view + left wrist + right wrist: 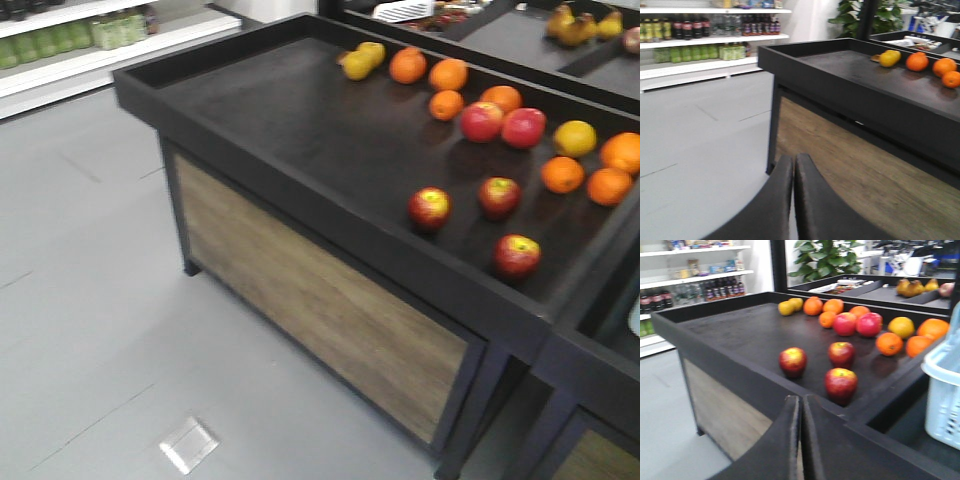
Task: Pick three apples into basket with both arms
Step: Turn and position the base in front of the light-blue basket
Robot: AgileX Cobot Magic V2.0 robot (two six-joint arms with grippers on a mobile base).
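The left gripper [794, 163], a black pincer, is held low and roughly level outside the long black display table [850, 95]. Its two fingers are pressed flat together with nothing between them. The tips sit below the table's rim and face its wood-grain side panel [865, 175] and the grey floor [700, 150]. White shelves of bottles [690, 30] stand beyond.

The right gripper [800, 403], also a black pincer, is closed and empty, its fingers meeting along a thin seam. It sits just outside the table's near rim and aims across the top.

Ahead of it are the three fist-sized dark red apples [841, 383] with yellow-green patches. All three lie on the black table top, apart from one another in a loose triangle. One is to the left [793, 361], one is further back [841, 353], and the third is nearest the rim.

Behind them two brighter pink-red apples [856, 324] lie side by side. Round oranges [888, 343] and small yellow fruit [790, 306] are scattered along the far side.

The pale blue-white slotted plastic basket [942, 390] shows at the right edge of the right wrist view. It stands past the table's corner, well apart from the fruit. Its inside is not visible.
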